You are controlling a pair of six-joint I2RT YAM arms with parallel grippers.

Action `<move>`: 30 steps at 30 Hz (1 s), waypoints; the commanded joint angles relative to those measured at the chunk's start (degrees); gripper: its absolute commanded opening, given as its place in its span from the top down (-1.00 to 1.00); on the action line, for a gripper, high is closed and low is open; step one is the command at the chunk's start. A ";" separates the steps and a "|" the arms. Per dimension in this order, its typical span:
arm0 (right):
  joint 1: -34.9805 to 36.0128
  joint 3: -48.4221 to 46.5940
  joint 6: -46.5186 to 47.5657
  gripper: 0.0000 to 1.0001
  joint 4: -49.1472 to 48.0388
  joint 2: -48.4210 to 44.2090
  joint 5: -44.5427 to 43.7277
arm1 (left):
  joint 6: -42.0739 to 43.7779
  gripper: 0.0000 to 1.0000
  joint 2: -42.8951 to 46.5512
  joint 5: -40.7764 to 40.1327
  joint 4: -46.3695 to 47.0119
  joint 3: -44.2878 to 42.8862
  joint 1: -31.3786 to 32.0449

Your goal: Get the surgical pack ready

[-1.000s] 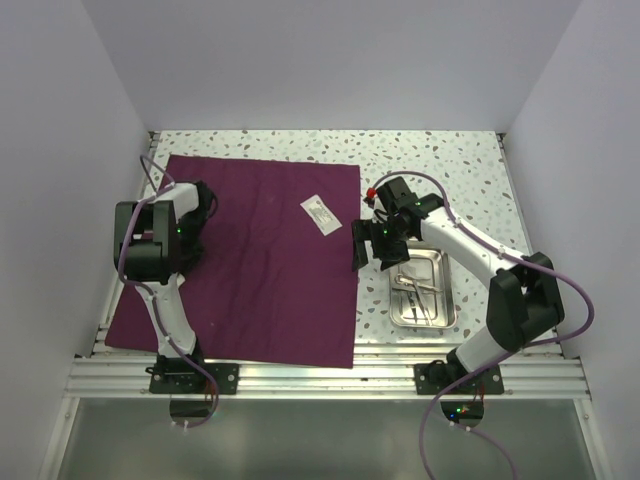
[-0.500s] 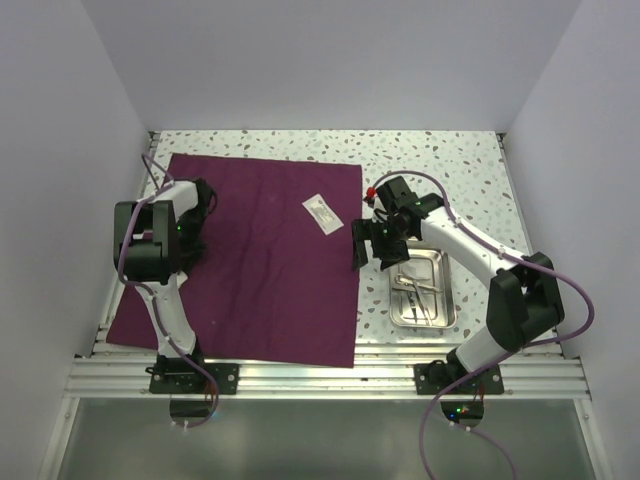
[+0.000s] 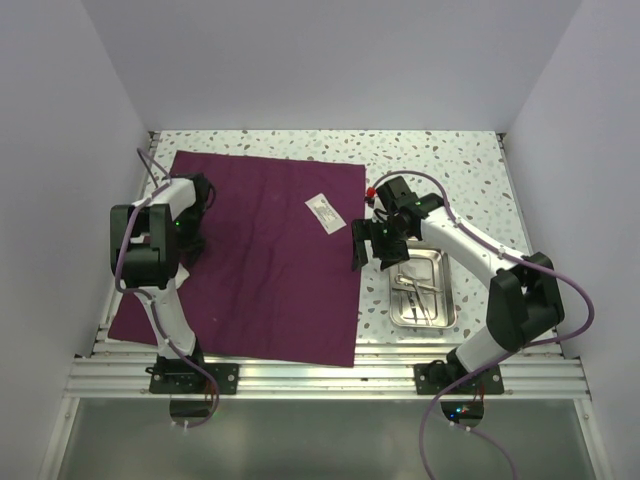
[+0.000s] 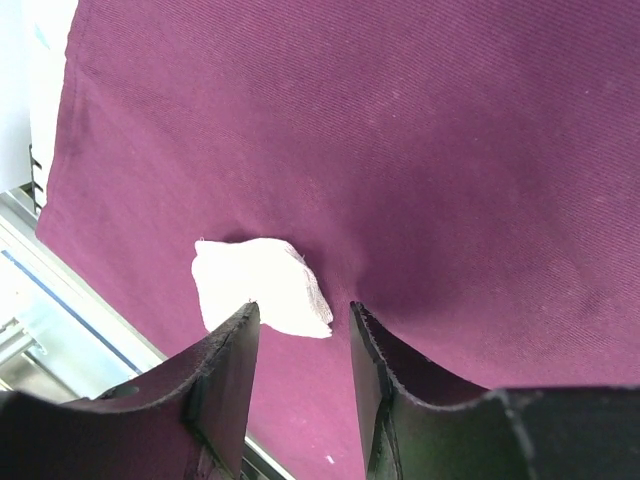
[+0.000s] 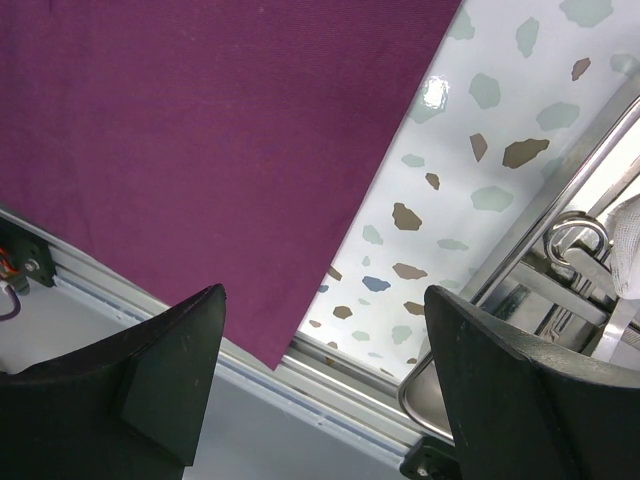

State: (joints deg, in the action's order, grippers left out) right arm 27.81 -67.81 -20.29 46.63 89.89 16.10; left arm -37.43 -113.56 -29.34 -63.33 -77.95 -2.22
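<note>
Maroon cloth looks limp and light; I'd pinch a corner. Right gripper gapes wide; left gripper narrowly parted near a white pad

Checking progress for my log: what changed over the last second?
The left arm shifted slightly, and the cloth slid a little to the right, carrying the white packet with it. The right gripper, still open, the tray and its instruments stayed put.
</note>
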 commanded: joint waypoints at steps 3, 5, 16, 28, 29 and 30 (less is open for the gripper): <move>0.22 -1.18 0.52 -0.69 -0.93 -1.47 1.30 | -1.07 0.12 1.15 -0.63 1.89 -0.27 -0.15; 0.14 -1.10 0.52 -0.69 -1.02 -1.47 1.22 | -0.89 0.14 0.88 -0.80 2.33 -0.09 -0.15; 0.22 -1.71 0.61 -0.69 -0.75 -0.68 1.13 | -1.24 0.25 0.18 -2.03 1.98 1.14 -0.33; 0.22 -2.06 0.61 -0.69 -0.58 -0.06 1.39 | -1.94 0.23 0.80 -3.09 1.28 2.98 -0.59; 0.22 -2.15 0.61 -0.69 -0.58 0.11 1.39 | -1.94 0.23 0.53 -3.00 1.45 3.07 -0.77; 0.22 -2.24 0.61 -0.69 -0.58 0.11 1.48 | -1.94 0.24 0.44 -2.74 1.54 3.24 -0.68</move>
State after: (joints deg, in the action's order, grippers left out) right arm 27.81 -67.83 -20.29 46.63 89.89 16.10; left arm -38.35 -113.58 -30.48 -62.17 -75.11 -2.26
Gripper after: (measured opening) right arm 0.844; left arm 0.383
